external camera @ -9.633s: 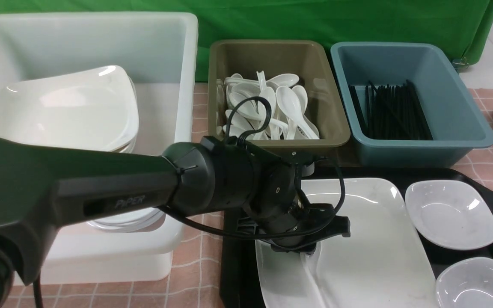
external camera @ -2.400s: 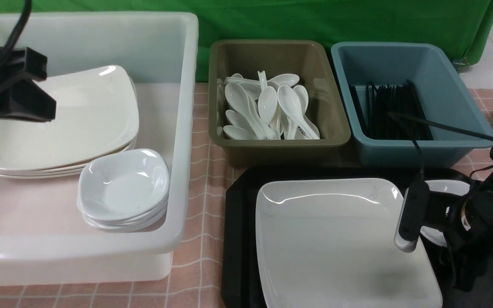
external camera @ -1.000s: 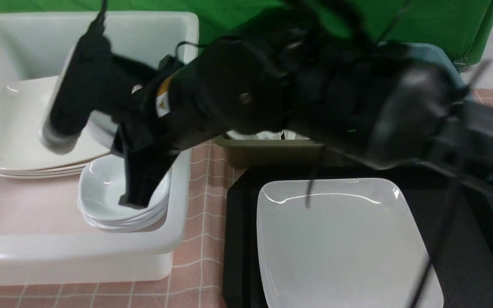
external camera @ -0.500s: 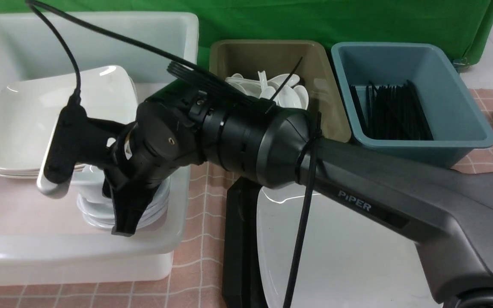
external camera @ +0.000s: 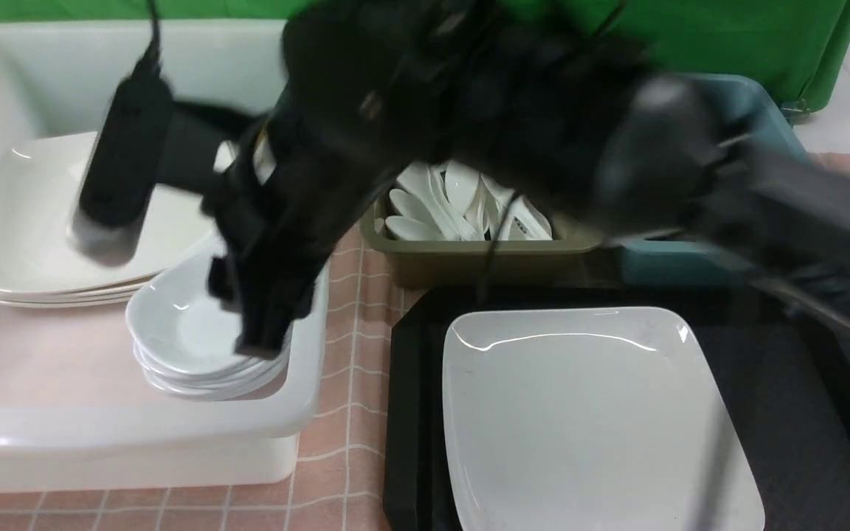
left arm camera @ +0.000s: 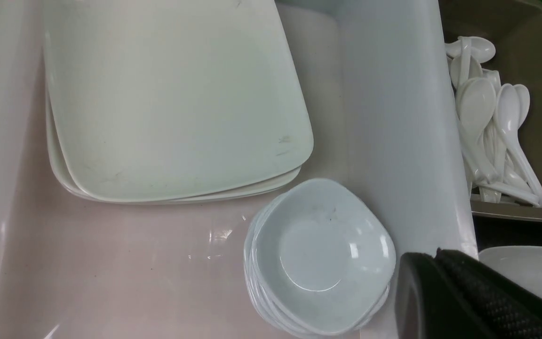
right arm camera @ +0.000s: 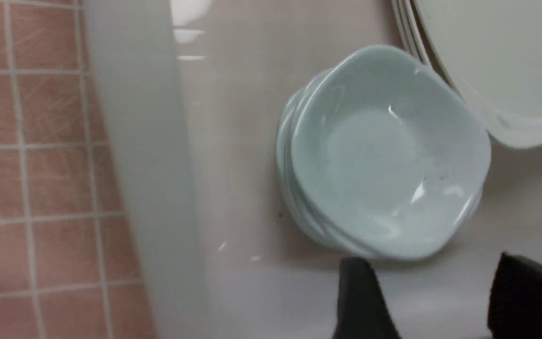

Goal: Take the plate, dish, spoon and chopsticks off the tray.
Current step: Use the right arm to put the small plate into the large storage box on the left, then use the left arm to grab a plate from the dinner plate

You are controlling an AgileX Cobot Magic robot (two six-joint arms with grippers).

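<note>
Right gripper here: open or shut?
Open. The right wrist view shows the right gripper with its fingers spread apart and nothing between them, near the stack of small dishes in the white tub.

- The right arm (external camera: 543, 110) stretches across above the olive tub (external camera: 469, 262) and the blue tub (external camera: 676, 265), barring entry from above.
- In the white tub (external camera: 137, 431), a plate stack (external camera: 34, 221) fills the far left and a dish stack (external camera: 174, 332) the near right; bare floor lies in front of the plates.
- On the tray (external camera: 801, 383), the plate (external camera: 587, 413) covers left and middle; a bare strip runs along the right.
</note>
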